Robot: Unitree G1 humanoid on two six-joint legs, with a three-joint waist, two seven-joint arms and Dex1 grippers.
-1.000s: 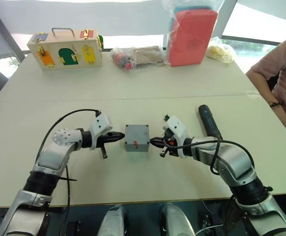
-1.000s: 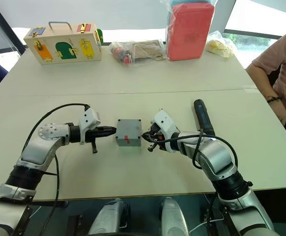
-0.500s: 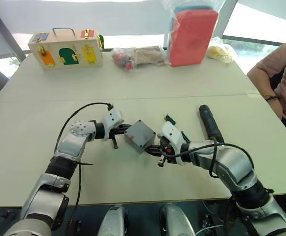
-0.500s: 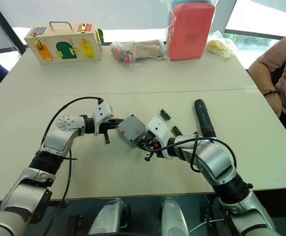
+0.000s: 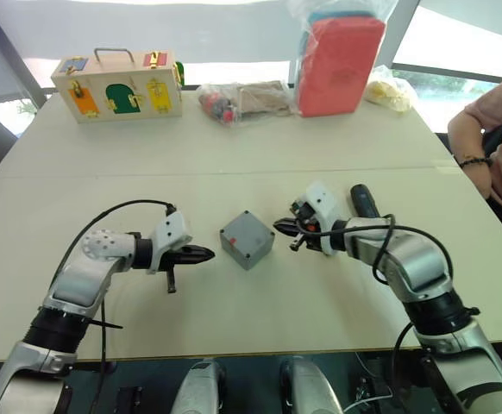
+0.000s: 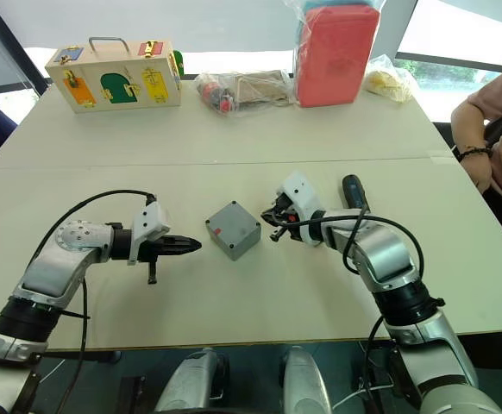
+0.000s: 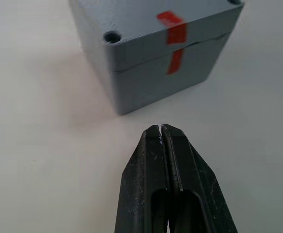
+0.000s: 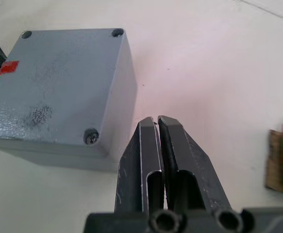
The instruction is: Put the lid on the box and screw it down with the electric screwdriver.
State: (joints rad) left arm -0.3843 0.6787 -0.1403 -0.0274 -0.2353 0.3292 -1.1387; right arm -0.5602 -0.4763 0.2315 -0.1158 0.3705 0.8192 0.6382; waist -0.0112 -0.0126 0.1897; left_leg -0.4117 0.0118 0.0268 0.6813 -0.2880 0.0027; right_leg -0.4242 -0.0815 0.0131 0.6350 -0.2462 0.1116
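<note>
The lid [image 7: 180, 24] is seen already seated on the box [image 5: 247, 240], a thin seam running between the two and a strip of red tape [image 7: 173, 43] crossing that seam, so the covering step is judged done and the screwing step not yet begun. The closed box stands on the pale table [image 5: 234, 164] between the two grippers, turned so that one corner faces the robot. The left gripper [image 5: 206, 254] is held just beside the box, apart from it, with its fingers pressed together on nothing. The right gripper [image 5: 279, 226] is placed near the opposite side of the box, likewise apart from it, its fingers closed and empty. The electric screwdriver [image 5: 360, 199] lies on the table by the right forearm, partly hidden by it and untouched. A screw head [image 8: 91, 137] is visible in one corner hole, while whether the other holes are filled cannot be told. The next move is judged to call for the box to be turned further until square, then the right gripper to be opened and brought to the small green pieces beside the screwdriver, while the left is kept off the box.
</note>
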